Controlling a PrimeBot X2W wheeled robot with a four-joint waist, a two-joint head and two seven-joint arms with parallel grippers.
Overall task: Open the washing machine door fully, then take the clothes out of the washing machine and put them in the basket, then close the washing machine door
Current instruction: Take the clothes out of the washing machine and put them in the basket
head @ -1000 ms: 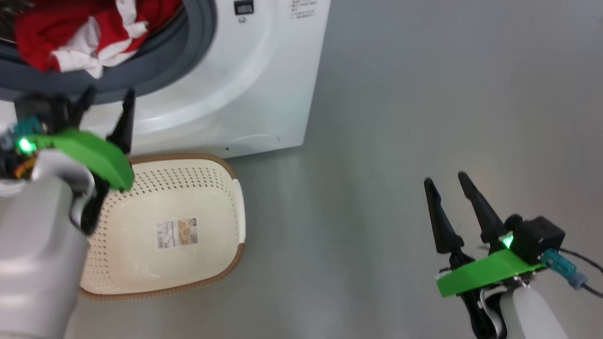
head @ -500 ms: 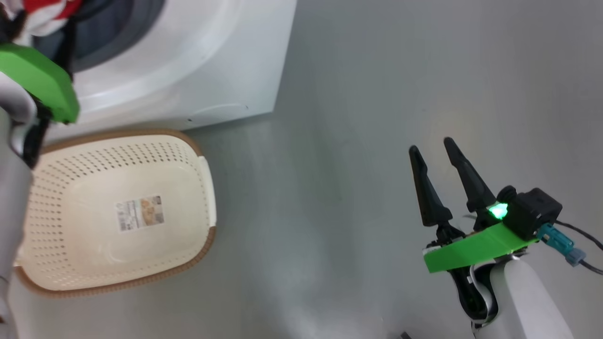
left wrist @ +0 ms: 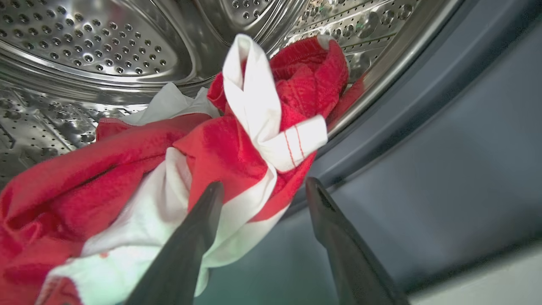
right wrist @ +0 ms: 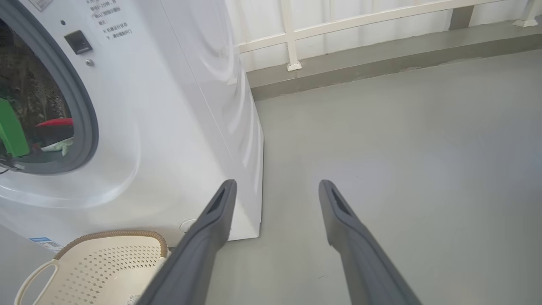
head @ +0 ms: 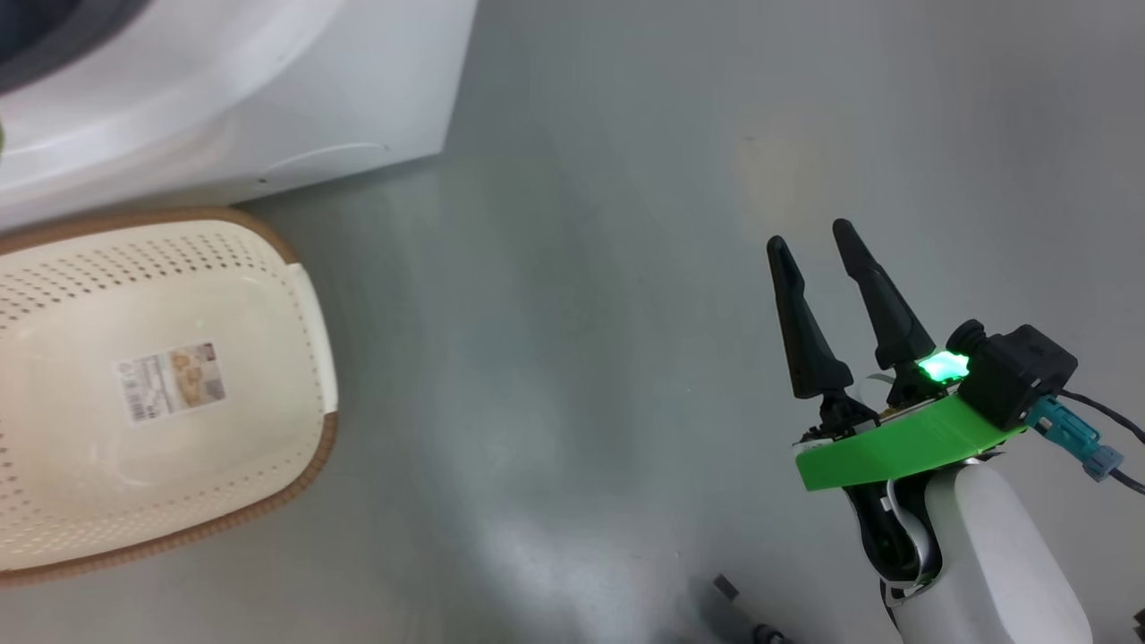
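Observation:
The washing machine (head: pixel 224 107) stands at the upper left, its door out of view. In the left wrist view my left gripper (left wrist: pixel 262 188) is open at the drum mouth, above the grey gasket (left wrist: pixel 423 127). Its fingertips flank the near edge of the clothes (left wrist: pixel 224 148), a red and white heap in the steel drum (left wrist: pixel 106 51). The cream basket (head: pixel 313 331) sits on the floor in front of the machine, with just a paper sticker inside. My right gripper (head: pixel 808 234) hangs open over bare floor, far to the right of the basket.
In the right wrist view the washing machine (right wrist: pixel 178 106) is on the left, with the basket (right wrist: pixel 106 262) below it and my right gripper (right wrist: pixel 276 184) open. A white railing (right wrist: pixel 292 38) and a raised kerb run along the back. Grey floor stretches to the right.
The head camera has swung right, so machine and basket sit further left in the picture. My left arm has gone down out of the head view toward the drum. The right gripper stays open.

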